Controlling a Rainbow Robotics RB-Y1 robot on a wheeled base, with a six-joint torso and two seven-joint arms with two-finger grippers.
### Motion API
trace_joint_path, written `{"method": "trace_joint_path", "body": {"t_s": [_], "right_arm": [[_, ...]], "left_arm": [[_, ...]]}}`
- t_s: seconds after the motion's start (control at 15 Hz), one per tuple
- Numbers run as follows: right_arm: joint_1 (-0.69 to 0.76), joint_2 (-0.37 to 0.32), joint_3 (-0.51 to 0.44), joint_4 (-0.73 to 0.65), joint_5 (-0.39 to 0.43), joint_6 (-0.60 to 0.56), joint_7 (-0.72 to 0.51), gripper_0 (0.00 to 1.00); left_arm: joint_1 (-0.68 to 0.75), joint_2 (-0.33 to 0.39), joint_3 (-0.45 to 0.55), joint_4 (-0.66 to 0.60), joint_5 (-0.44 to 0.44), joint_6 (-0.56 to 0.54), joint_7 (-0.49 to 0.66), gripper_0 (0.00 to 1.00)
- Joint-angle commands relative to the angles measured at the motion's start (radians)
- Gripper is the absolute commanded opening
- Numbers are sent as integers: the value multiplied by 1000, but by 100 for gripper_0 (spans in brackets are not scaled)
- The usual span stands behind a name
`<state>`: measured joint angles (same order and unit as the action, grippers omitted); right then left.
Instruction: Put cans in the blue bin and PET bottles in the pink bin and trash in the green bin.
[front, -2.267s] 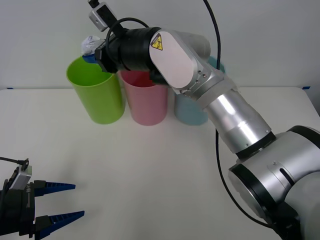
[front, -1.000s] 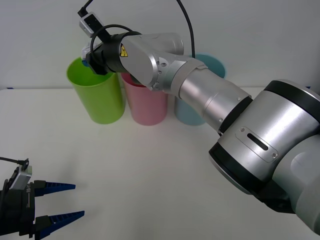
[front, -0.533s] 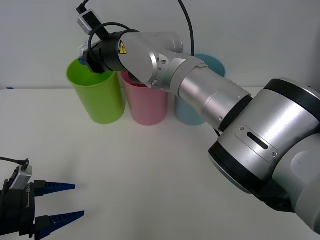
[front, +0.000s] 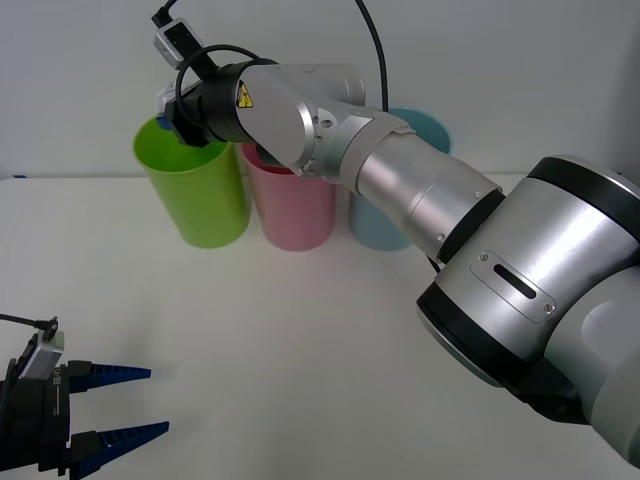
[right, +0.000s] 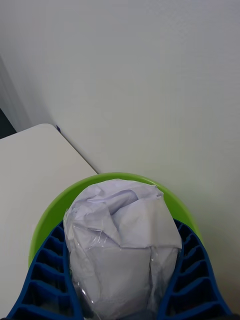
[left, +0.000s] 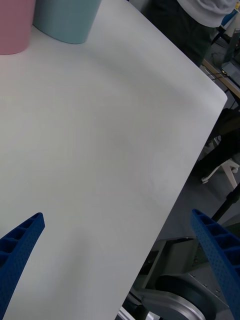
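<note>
White trash clamped in right jaws over green bin; left jaws spread, idle.

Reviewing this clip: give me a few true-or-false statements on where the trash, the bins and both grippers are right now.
1. The right gripper holds the trash above the green bin. True.
2. The trash already lies inside the pink bin. False: it is clamped between the blue fingers over the green one.
3. The left gripper is open, low near the table's front edge. True.
4. The blue bin stands between the other two. False: the pink one is in the middle.
</note>
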<state>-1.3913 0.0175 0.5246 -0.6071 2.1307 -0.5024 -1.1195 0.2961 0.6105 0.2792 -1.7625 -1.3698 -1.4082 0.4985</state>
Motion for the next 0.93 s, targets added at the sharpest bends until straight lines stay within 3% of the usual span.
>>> {"method": "trace_joint_path", "body": {"t_s": [0.07,0.33,0.6,0.93], "right_arm": [[0,0,0,0,0,4,0,0],[2,0,14,0,0,53,15,0],[2,0,112,1,-37,165,15,0],[2,0,138,0,-61,174,12,0]], "left_arm": [[0,0,0,0,0,0,0,100],[0,0,0,0,0,0,0,100],[0,0,0,0,0,0,0,100],[0,0,0,0,0,0,0,100]]}}
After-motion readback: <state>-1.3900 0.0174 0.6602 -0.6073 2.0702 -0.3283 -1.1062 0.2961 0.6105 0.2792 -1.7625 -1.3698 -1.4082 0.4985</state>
